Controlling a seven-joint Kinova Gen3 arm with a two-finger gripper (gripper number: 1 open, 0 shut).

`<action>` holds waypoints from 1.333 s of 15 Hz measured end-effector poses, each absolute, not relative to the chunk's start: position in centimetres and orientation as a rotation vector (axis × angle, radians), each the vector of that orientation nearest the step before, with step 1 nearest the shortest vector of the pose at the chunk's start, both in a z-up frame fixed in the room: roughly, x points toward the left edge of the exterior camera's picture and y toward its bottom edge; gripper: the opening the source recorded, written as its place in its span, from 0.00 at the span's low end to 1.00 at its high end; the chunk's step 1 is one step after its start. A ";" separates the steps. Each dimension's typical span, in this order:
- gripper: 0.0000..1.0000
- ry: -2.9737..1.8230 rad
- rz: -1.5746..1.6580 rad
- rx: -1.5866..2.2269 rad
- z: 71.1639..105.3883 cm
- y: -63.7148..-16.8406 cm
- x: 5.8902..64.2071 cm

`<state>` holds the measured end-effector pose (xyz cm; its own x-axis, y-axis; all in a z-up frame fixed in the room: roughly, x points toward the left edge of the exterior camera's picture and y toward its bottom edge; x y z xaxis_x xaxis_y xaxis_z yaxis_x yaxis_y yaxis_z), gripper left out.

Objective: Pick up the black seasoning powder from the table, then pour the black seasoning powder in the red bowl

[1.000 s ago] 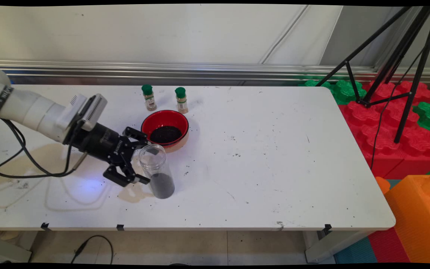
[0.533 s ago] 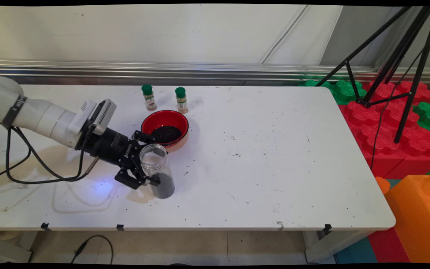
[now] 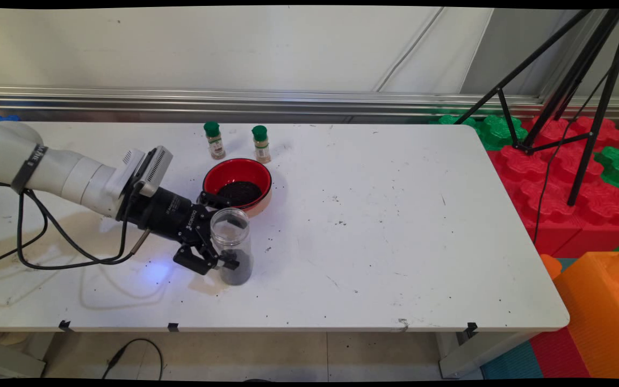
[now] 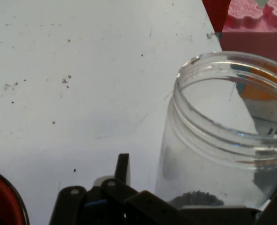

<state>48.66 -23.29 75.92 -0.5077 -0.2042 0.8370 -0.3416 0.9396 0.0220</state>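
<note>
Between open fingers (image 3: 227,232): clear jar (image 3: 231,244), dark-bottomed.

You see a clear jar (image 3: 230,245) with black grains, a red bowl (image 3: 238,184) at its 12 o'clock, and two green-capped shakers (image 3: 214,140).

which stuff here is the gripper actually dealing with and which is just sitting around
In play:
- black two-finger gripper, fingers either side of the jar
- clear plastic jar, upright, lidless, dark grains in its bottom
- red bowl of dark grains, just behind the jar

Lying about:
- two green-capped spice bottles, behind the bowl
- black tripod
- white table
</note>
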 end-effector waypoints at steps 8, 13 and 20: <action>0.00 -2.084 0.175 0.388 75.5 -23.6 48.4; 0.00 -2.065 0.184 0.407 75.6 -24.0 48.4; 0.00 -2.018 0.231 0.464 77.1 -25.4 48.5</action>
<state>48.52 -25.39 77.07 -0.4169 -0.2249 0.8807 -0.4180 0.9078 0.0339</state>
